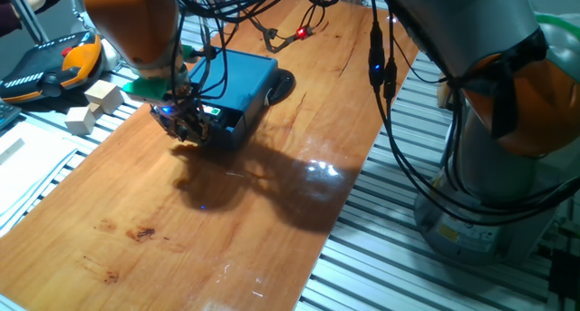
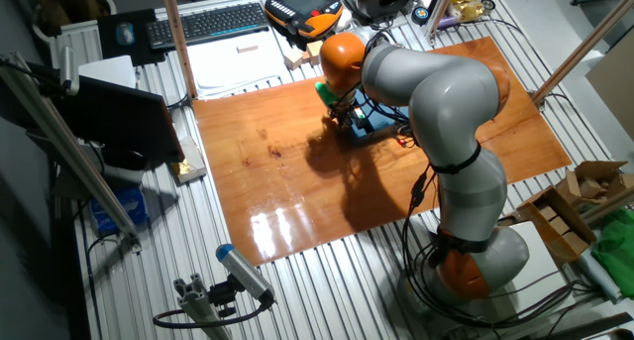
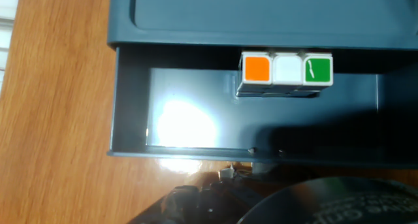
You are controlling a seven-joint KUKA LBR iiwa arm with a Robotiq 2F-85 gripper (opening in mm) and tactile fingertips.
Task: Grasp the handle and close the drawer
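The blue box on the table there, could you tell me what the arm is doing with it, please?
The KUKA arm has its tool down at the front of the blue box, where the drawer stands pulled out. The hand view shows a multicoloured puzzle cube lying inside the drawer, near the back. The handle on the front panel is hidden in these views, so I cannot tell whether the tool has gripped it. The drawer is not yet closed.

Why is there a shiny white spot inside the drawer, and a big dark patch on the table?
Hand view: a light glares off the drawer floor, beside the puzzle cube. One fixed view: the arm blocks the light, casting a shadow across the table, with small glints near the edge.
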